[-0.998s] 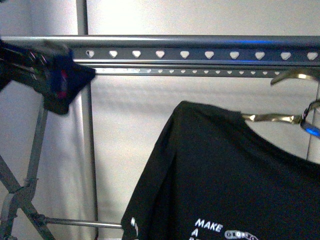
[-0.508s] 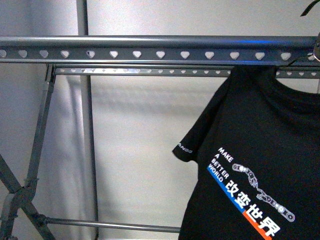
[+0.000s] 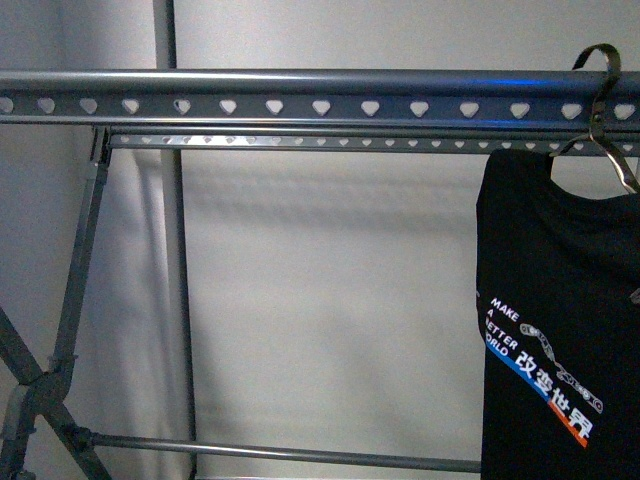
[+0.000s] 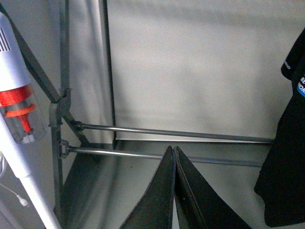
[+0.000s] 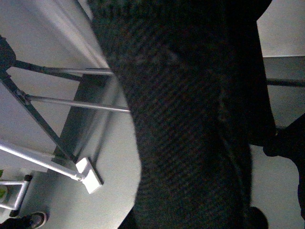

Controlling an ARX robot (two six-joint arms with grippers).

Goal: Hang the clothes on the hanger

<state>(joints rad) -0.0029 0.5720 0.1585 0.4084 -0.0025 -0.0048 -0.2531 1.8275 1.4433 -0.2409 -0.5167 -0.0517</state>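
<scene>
A: Where's the T-shirt (image 3: 560, 330)?

B: On a wire hanger (image 3: 601, 110) whose hook looks to be over the rack (image 3: 300, 105) rail, far right. Left gripper (image 4: 174, 191) fingers pressed together, empty. Right fingers hidden by cloth, can't tell. Next, presumably: check the hook sits, release, back away.

Left tool (image 4: 174, 191): two dark tapered fingers (plain, unmarked).

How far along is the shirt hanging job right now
Nearly done, it seems. The black T-shirt hangs on a wire hanger whose hook sits over the grey rack's top rail at the far right of the front view. The left gripper is shut and empty, away from the shirt. In the right wrist view, dark fabric covers the middle of the frame, so I can't tell whether the right arm has let go; that release is what may be left.
</scene>
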